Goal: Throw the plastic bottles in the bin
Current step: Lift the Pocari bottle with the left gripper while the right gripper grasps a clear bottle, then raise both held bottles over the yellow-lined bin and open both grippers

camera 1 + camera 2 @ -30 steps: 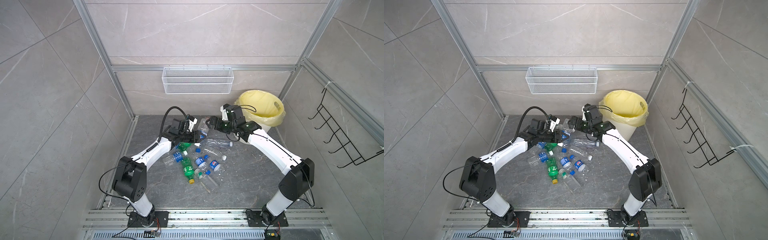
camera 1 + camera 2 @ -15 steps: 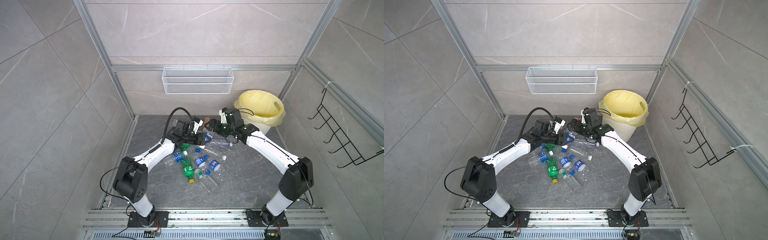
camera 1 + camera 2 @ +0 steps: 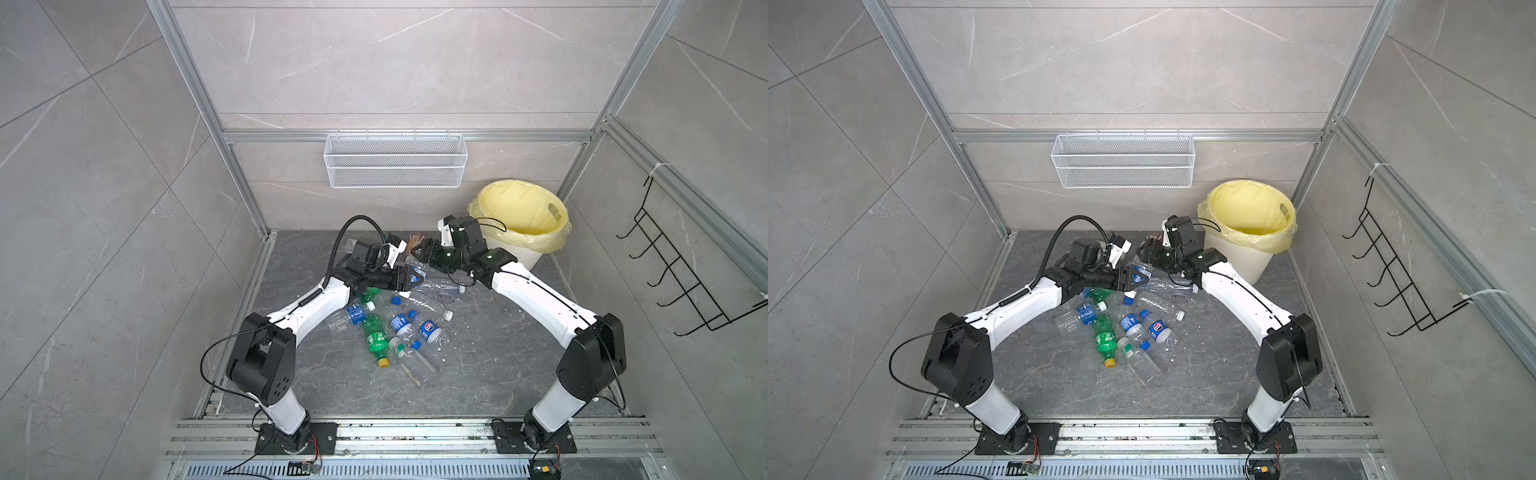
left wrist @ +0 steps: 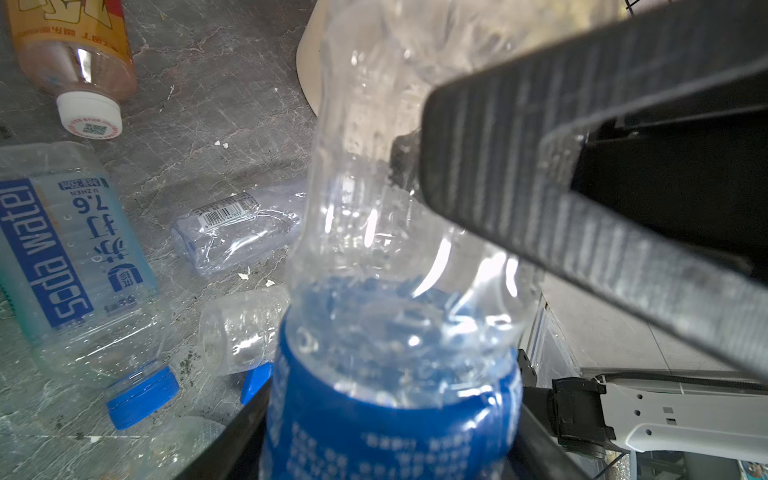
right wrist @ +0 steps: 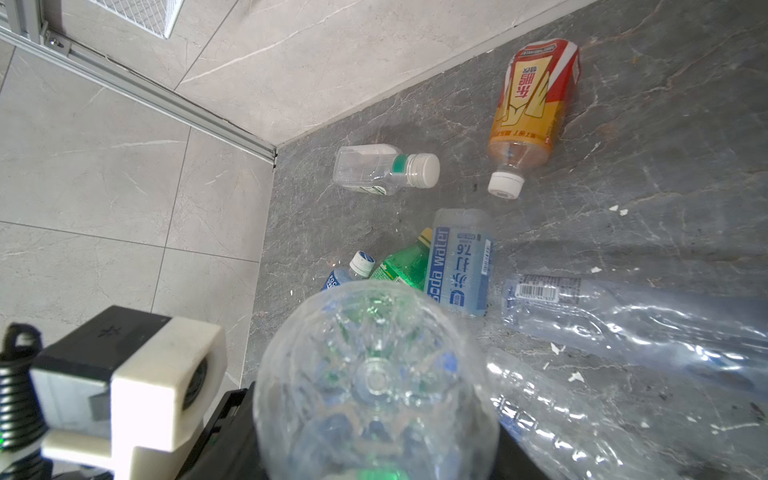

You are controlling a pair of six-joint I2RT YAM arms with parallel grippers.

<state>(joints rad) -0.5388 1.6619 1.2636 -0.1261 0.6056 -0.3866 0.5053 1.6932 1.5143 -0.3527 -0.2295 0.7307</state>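
A clear plastic bottle with a blue label (image 4: pixel 395 291) hangs between both grippers above the floor, behind the pile. My left gripper (image 4: pixel 390 449) is opening slightly round its labelled end, a finger on each side. My right gripper (image 5: pixel 374 457) is shut on the other end, and the bottle's base (image 5: pixel 374 382) fills that view. In both top views the left gripper (image 3: pixel 413 277) and right gripper (image 3: pixel 419 251) meet nose to nose. Several plastic bottles (image 3: pixel 395 328) lie on the floor, two of them green. The bin (image 3: pixel 557 245) stands behind my right arm at the back right.
An orange-labelled bottle (image 5: pixel 532 108), a soda water bottle (image 5: pixel 459 262) and a white-capped clear bottle (image 5: pixel 386 166) lie near the back wall. A white wire mesh basket (image 3: pixel 395 160) hangs on that wall. A black hook rack (image 3: pixel 681 282) hangs on the right wall.
My left gripper has carried the bottle right, towards the right gripper. The right gripper came down to meet it, and its wide-open jaws have closed round the bottle's base end.
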